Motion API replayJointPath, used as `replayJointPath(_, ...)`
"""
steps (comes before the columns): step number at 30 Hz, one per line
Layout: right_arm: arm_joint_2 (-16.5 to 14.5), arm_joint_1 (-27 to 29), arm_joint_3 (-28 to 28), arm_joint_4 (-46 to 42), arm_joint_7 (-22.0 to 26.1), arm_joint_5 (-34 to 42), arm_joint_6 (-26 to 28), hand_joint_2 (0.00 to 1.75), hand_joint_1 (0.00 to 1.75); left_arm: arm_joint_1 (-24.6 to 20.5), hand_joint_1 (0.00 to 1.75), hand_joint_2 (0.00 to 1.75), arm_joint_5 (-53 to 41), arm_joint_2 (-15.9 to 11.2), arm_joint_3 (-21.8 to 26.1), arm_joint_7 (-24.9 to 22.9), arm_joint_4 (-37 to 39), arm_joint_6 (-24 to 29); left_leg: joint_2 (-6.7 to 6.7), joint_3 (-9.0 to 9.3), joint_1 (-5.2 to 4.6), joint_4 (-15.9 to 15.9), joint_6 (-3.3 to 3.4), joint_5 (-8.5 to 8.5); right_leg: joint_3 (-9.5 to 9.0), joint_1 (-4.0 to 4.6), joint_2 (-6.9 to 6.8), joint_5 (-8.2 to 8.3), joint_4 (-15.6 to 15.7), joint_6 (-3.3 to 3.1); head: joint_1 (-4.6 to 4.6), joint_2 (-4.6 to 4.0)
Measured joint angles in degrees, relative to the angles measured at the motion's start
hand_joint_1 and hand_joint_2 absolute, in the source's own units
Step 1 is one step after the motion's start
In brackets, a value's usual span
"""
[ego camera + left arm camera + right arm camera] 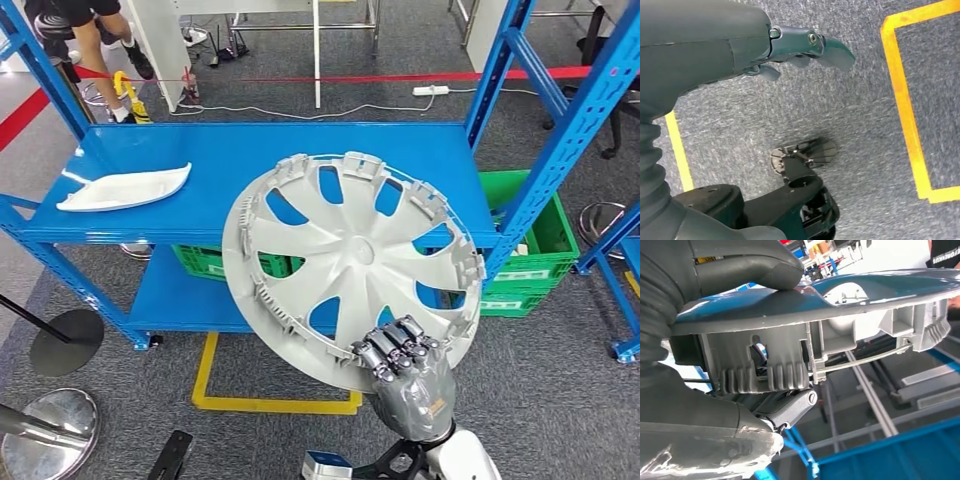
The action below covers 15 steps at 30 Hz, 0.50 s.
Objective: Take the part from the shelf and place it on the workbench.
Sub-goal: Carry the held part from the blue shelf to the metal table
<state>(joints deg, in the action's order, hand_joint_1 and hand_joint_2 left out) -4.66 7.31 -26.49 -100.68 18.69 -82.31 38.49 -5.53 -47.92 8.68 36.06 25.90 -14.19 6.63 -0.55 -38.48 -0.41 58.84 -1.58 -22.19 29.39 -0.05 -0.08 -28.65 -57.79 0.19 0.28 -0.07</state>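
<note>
Your right hand (407, 375) grips the near rim of the round silver plastic wheel cover (355, 260), held tilted above the blue metal shelf (226, 165); your left hand (802, 47) hangs empty, fingers loosely extended. You're mid-carry; next, turn toward the workbench.
</note>
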Motion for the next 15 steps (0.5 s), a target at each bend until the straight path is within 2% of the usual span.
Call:
replayJointPath(2, 0.0, 0.1, 0.0, -0.3, 0.0, -0.1, 0.0, 1.75, 1.75, -0.2, 0.00, 1.75, 0.0, 0.0, -0.3, 0.0, 0.0, 0.0, 0.03, -2.03, 0.30, 6.7, -0.71, -5.91, 1.37, -0.10, -0.04, 1.52, 0.0, -0.42, -0.33, 0.00)
replayJointPath(3, 0.0, 0.2, 0.0, -0.4, -0.1, -0.1, 0.0, 1.75, 1.75, -0.2, 0.00, 1.75, 0.0, 0.0, -0.4, 0.0, 0.0, 0.0, 0.04, -2.94, 0.46, 10.5, -0.98, -8.12, 2.27, -0.11, -0.07, 2.25, 0.0, -0.41, -0.39, 0.00)
replayJointPath(4, 0.0, 0.3, 0.0, -0.4, -0.1, -0.1, 0.0, 1.75, 1.75, -0.3, 0.00, 1.75, 0.0, 0.0, -0.5, 0.0, 0.0, 0.0, 0.04, -3.28, 0.58, 13.4, -1.16, -9.07, 3.17, -0.10, -0.11, 2.93, -0.1, -0.35, -0.38, 0.00)
replayJointPath(5, 0.0, 0.3, 0.0, -0.4, -0.1, -0.1, 0.0, 1.75, 1.75, -0.3, 0.00, 1.75, 0.0, 0.1, -0.6, 0.0, 0.0, 0.0, 0.05, -2.75, 0.67, 14.4, -1.25, -8.70, 4.03, -0.10, -0.15, 3.55, -0.1, -0.24, -0.38, 0.00)
replayJointPath(6, 0.0, 0.4, 0.0, -0.4, -0.2, -0.1, 0.0, 1.75, 1.75, -0.3, 0.00, 1.75, 0.0, 0.1, -0.7, 0.0, 0.0, 0.0, 0.05, -1.14, 0.75, 13.3, -1.27, -7.46, 4.86, -0.11, -0.17, 4.17, -0.1, -0.08, -0.39, 0.00)
replayJointPath(7, 0.0, 0.4, 0.0, -0.4, -0.2, -0.1, 0.0, 1.75, 1.75, -0.4, 0.00, 1.75, -0.1, 0.1, -0.7, 0.0, 0.0, 0.0, 0.06, 1.42, 0.83, 10.5, -1.23, -6.11, 5.59, -0.12, -0.17, 4.78, -0.1, 0.12, -0.39, 0.00)
replayJointPath(8, 0.0, 0.5, 0.0, -0.5, -0.2, -0.1, 0.0, 1.75, 1.75, -0.6, 0.00, 1.75, -0.1, 0.1, -0.7, 0.0, 0.0, 0.0, 0.05, 4.81, 0.86, 6.4, -1.11, -5.37, 6.21, -0.08, -0.16, 5.34, -0.2, 0.37, -0.40, 0.00)
replayJointPath(9, 0.0, 0.5, 0.0, -0.6, -0.3, -0.2, 0.0, 1.75, 1.75, -0.8, 0.00, 1.75, -0.1, 0.1, -0.7, 0.0, 0.0, 0.0, 0.01, 7.98, 0.82, 2.0, -0.82, -5.39, 6.73, -0.01, -0.17, 5.88, -0.2, 0.63, -0.38, 0.00)
replayJointPath(10, 0.0, 0.5, 0.0, -0.8, -0.5, -0.3, 0.0, 1.75, 1.75, -1.0, 0.00, 1.75, -0.2, 0.1, -0.8, -0.1, 0.0, 0.0, -0.02, 10.08, 0.72, -1.2, -0.45, -5.78, 7.11, 0.03, -0.20, 6.46, -0.3, 0.92, -0.34, 0.00)
replayJointPath(11, 0.0, 0.5, 0.0, -0.9, -0.8, -0.5, 0.0, 1.75, 1.75, -1.2, 0.00, 1.75, -0.4, 0.1, -0.8, -0.2, 0.0, 0.0, -0.06, 11.16, 0.53, -3.2, 0.00, -6.15, 7.40, 0.02, -0.24, 7.06, -0.2, 1.23, -0.35, 0.00)
replayJointPath(13, 0.1, 0.6, -0.1, -1.1, -1.7, -1.0, 0.0, 1.75, 1.75, -1.3, 0.00, 1.75, -0.7, 0.1, -0.9, -0.7, 0.0, 0.0, 0.10, 10.57, 0.28, -4.0, 1.05, -5.56, 7.88, -0.23, -0.19, 8.10, 0.1, 1.94, -0.37, 0.00)
replayJointPath(14, 0.1, 0.8, -0.1, -1.2, -2.4, -1.4, 0.0, 1.75, 1.75, -1.2, 0.00, 1.75, -0.8, 0.1, -1.0, -1.0, 0.0, 0.0, 0.28, 10.11, 0.25, -4.1, 1.56, -4.98, 8.35, -0.36, -0.12, 7.55, -0.3, 2.27, -0.38, 0.00)
replayJointPath(15, 0.3, 0.9, -0.1, -1.3, -3.1, -1.8, 0.0, 1.75, 1.75, -1.2, 0.00, 1.75, -1.0, 0.0, -1.1, -1.2, 0.0, -0.1, 0.47, 9.58, 0.28, -4.2, 2.04, -4.34, 9.04, -0.45, -0.05, 5.92, -1.6, 2.55, -0.28, 0.00)
